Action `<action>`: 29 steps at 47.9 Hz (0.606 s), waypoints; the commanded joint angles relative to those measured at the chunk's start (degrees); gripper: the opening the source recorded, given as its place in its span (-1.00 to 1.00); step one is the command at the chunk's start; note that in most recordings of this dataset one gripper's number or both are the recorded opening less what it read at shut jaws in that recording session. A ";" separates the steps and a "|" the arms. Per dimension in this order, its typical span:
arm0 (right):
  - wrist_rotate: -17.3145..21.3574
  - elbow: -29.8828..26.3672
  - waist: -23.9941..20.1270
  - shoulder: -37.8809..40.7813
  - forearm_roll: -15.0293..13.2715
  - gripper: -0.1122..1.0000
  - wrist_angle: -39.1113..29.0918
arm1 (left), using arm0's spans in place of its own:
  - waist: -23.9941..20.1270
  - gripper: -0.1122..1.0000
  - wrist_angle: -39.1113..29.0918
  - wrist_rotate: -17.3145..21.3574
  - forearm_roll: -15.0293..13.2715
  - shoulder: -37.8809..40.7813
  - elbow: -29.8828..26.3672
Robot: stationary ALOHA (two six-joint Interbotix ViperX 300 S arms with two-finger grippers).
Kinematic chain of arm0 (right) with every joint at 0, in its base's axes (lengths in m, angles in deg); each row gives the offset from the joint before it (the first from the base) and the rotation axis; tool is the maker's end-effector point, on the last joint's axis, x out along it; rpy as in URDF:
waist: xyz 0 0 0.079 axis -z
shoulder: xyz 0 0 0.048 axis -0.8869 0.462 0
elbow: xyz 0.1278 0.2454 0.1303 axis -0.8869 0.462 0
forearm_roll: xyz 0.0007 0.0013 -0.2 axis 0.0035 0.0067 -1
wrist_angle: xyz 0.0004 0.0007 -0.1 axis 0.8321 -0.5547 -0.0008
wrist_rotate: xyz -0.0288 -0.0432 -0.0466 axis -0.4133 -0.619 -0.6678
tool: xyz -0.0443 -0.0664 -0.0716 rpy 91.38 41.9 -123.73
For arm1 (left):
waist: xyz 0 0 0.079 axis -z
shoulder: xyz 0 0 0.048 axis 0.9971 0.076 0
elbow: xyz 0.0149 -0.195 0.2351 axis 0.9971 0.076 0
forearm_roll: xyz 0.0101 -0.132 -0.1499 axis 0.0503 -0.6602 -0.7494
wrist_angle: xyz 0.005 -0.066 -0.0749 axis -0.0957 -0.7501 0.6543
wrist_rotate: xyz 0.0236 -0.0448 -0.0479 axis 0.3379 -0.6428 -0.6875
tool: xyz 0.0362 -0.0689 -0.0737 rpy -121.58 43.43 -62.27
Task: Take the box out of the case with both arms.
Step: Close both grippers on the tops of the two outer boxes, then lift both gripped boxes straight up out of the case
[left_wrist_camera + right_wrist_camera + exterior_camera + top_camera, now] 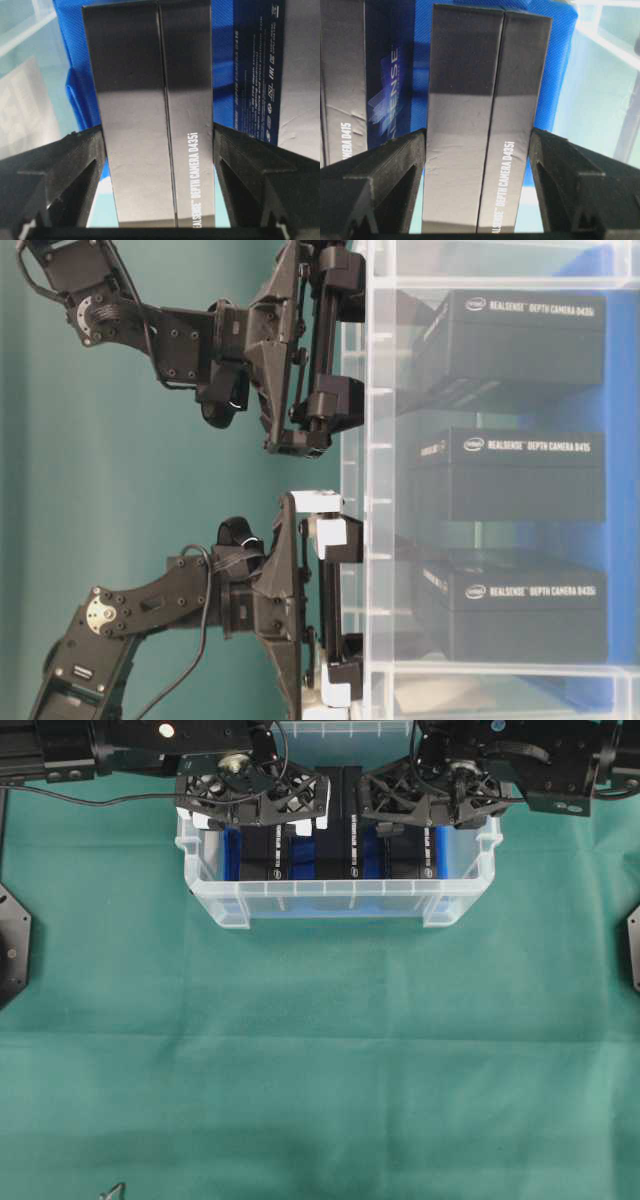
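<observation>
— Green cloth fills the near side; where's the case?

— Up at twelve o'clock, clear-walled, blue-lined. Three black boxes stand inside it, side by side.

— Grippers?

— Left gripper is clamped on the left box; right gripper is clamped on the right box. The middle box stands untouched.

From overhead, both black end effectors cover the far half of the clear plastic bin with the blue lining, so the tops of the outer two of the three black cardboard boxes are partly hidden. The far rim is cut off by the frame. Small print on the boxes' near ends is too small to read.
</observation>
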 commanded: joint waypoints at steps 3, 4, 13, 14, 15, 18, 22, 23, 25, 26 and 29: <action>-0.09 -2.37 -0.26 -3.16 -0.26 0.37 -0.79 | 0.09 0.36 -0.79 0.09 -0.09 -2.55 -3.52; 0.00 -2.72 -0.26 -3.34 -0.35 0.37 -1.05 | 0.00 0.36 -1.05 0.09 -0.09 -2.72 -3.96; -0.09 -7.47 -0.18 -5.01 -0.70 0.37 -4.75 | 0.18 0.36 -5.54 1.49 -0.09 -2.99 -9.40; -0.09 -8.00 -0.18 -5.10 -0.88 0.37 -5.36 | 0.18 0.36 -6.15 1.67 -0.09 -2.99 -9.93; -0.09 -8.53 -0.26 -5.36 -1.14 0.37 -5.98 | 0.18 0.36 -6.77 1.85 -0.09 -2.99 -10.63; -0.26 -10.37 -0.18 -5.89 -2.20 0.37 -8.61 | 0.18 0.36 -8.61 2.20 0.00 -3.25 -12.83; -0.35 -12.66 -0.18 -6.59 -3.25 0.37 -11.60 | 0.18 0.36 -10.99 2.29 0.26 -3.69 -16.00; -0.35 -13.18 -0.26 -6.77 -3.34 0.37 -12.22 | 0.18 0.36 -11.43 2.37 0.26 -3.87 -16.61; -0.44 -14.06 -0.26 -7.03 -3.43 0.37 -13.01 | 0.18 0.36 -12.39 2.37 0.35 -4.13 -17.93; -0.44 -14.41 -0.26 -7.03 -3.43 0.37 -13.36 | 0.18 0.36 -12.92 2.37 0.35 -4.31 -18.54; -0.44 -15.64 -0.44 -7.47 -3.52 0.37 -13.97 | 0.18 0.36 -14.33 2.37 0.44 -4.66 -20.39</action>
